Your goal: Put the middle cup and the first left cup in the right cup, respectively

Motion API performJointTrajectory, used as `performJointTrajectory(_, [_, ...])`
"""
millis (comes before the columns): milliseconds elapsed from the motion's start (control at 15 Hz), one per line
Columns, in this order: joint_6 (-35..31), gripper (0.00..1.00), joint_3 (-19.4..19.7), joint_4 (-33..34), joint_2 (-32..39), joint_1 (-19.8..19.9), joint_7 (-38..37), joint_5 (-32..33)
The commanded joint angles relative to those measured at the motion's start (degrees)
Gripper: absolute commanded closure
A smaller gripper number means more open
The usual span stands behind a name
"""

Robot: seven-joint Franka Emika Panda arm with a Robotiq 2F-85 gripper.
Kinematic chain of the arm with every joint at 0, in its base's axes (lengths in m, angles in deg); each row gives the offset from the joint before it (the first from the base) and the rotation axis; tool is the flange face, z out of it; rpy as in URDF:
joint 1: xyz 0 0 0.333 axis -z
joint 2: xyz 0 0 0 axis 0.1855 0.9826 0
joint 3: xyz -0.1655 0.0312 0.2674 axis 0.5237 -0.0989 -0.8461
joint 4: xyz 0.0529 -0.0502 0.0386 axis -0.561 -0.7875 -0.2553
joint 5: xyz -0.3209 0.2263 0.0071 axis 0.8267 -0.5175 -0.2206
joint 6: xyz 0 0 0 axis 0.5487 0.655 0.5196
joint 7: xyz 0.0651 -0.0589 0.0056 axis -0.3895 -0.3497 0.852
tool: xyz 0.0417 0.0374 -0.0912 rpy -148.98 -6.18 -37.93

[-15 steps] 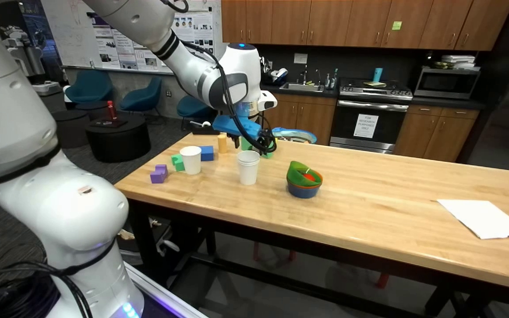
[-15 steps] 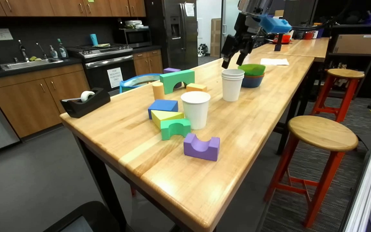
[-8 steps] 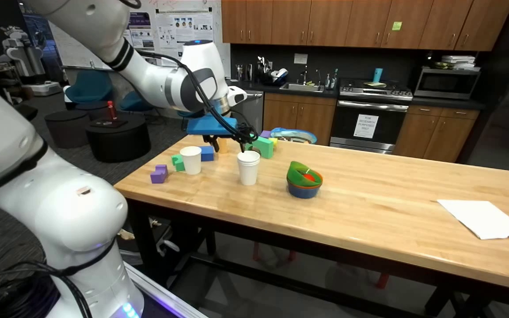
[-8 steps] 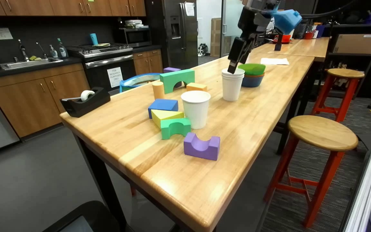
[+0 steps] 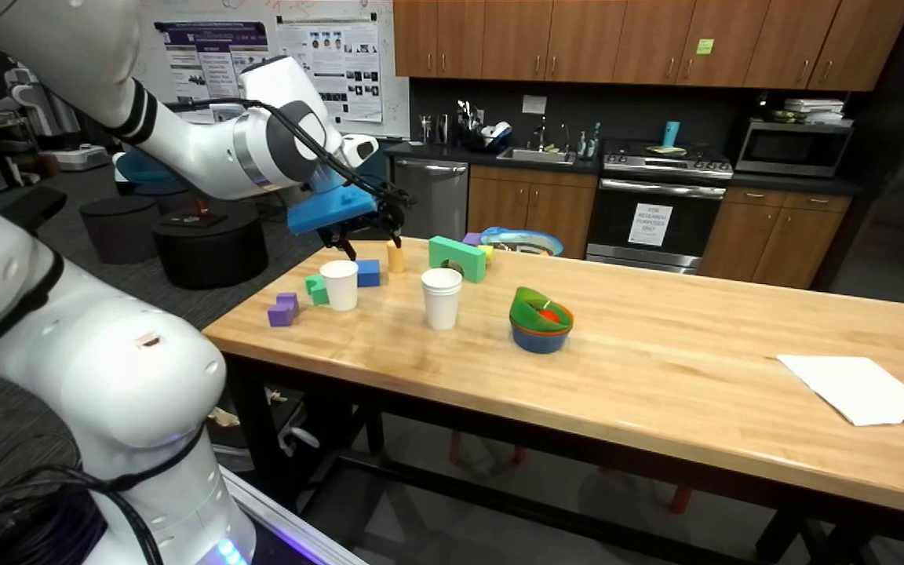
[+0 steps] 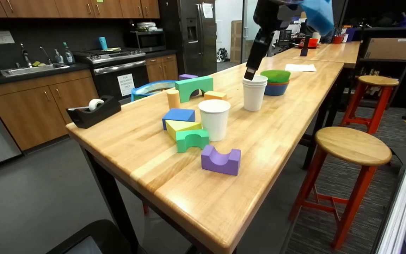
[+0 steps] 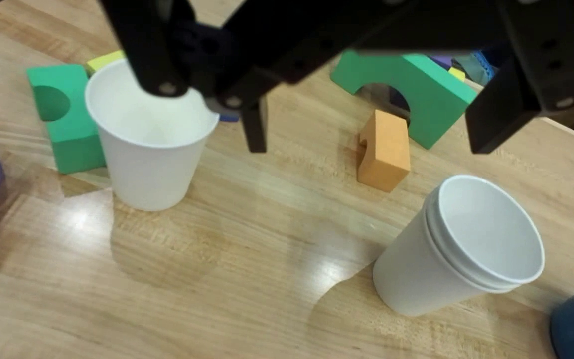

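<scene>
wooden table (image 6: 259, 141) bears stacked cups (image 6: 254, 97) and a lone cup (image 6: 215, 123); the pincer (image 7: 370, 144) hangs wide above.

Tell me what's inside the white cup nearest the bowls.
At least one inner cup is nested in the outer cup, its rim showing above. Covered: the outer cup's floor and the inner cup's lower outside.

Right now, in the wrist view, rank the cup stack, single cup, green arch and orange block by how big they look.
1. Cup stack and single cup: too close to rank, since the single cup is partly covered.
2. Green arch, also partly covered.
3. Orange block, clearly smallest.
</scene>
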State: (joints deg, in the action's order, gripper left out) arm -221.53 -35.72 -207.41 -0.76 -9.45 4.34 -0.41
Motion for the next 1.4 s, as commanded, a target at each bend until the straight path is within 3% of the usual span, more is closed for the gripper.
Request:
performJointTrajectory(0, [0.25, 0.00, -0.06, 0.10, -0.05, -0.45, -1.08, 1.17])
performJointTrajectory(133, [0.27, 0.00, -0.58, 0.11, -0.10, -0.19, -1.30, 1.40])
performJointTrajectory(200, [2.50, 0.00, 5.13, 0.61, 2.30, -6.17, 6.08, -4.51])
performJointTrajectory(333, [0.20, 0.00, 9.95, -0.03, 3.28, -10.39, 13.24, -9.04])
performJointTrajectory(467, [2.49, 0.00, 14.80, 0.32, 3.55, -15.62, 20.63, -15.13])
performJointTrajectory(733, [11.79, 0.00, 20.65, 2.24, 3.04, -22.64, 33.60, -25.47])
performJointTrajectory(867, [15.78, 0.00, 20.75, 3.93, 3.86, -23.52, 37.13, -30.21])
performJointTrajectory(1000, [15.71, 0.00, 18.50, 4.96, 4.84, -22.69, 37.10, -32.56])
performJointTrajectory(1333, [7.10, 0.00, 13.19, 5.70, 6.78, -21.11, 31.96, -33.10])
